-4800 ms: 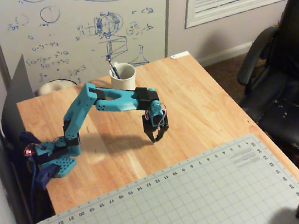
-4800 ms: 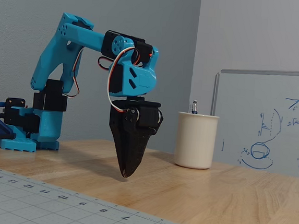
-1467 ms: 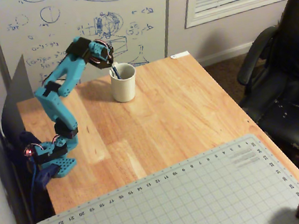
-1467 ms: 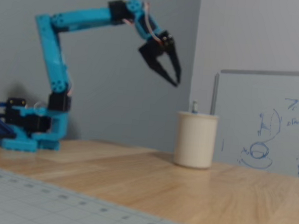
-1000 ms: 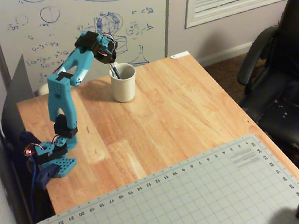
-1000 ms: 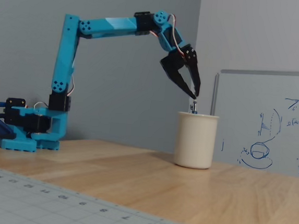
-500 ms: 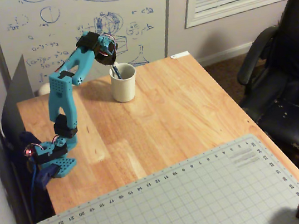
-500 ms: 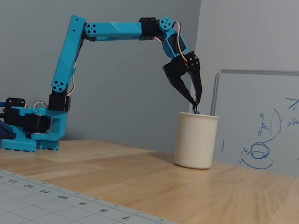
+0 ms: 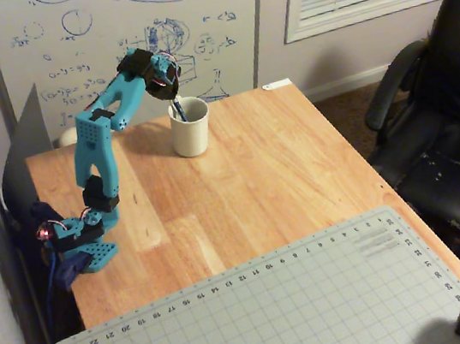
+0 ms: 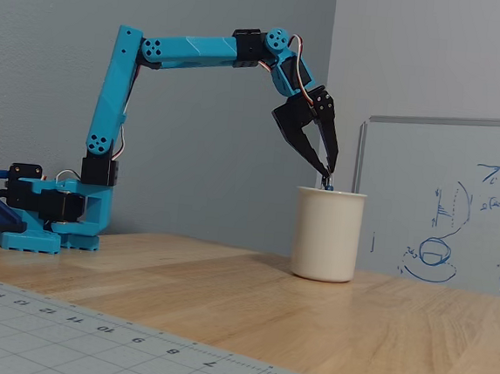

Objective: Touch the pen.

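A cream cup stands at the back of the wooden table, in front of the whiteboard. The thin blue pen stands inside it. Only the pen's light top pokes above the cup in the fixed view. My turquoise arm reaches over from its base at the left. The black gripper points down, with its fingertips right at the pen's top. Its jaws form a narrow V with a small gap, so it is slightly open. In the overhead view the gripper hangs over the cup's back rim.
The arm's base sits at the table's left edge. A grey cutting mat covers the near part of the table. A whiteboard with blue drawings stands behind the cup. A black office chair is to the right of the table.
The arm rose from the table's middle and swung back over the cup. It then dipped until its fingertips reached the pen's top. Nothing has moved in the last half second.
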`<state>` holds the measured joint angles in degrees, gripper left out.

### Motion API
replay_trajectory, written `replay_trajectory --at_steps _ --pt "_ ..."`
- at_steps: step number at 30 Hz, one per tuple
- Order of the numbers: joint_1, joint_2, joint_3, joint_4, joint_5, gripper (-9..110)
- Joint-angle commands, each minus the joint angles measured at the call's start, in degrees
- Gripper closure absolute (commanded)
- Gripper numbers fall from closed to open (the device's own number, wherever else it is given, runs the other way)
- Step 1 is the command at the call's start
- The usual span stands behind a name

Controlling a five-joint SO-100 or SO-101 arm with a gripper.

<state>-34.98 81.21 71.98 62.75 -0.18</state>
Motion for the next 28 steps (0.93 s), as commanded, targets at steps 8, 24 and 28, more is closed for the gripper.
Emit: replay_trajectory --at_steps 8,24,28 --pt "-0.79 1.76 -2.90 -0.44 0.35 101" --pt "-0.44 1.58 -2.90 -0.44 -0.35 101" --pt "-0.35 1.58 -2.81 -0.44 -0.35 101"
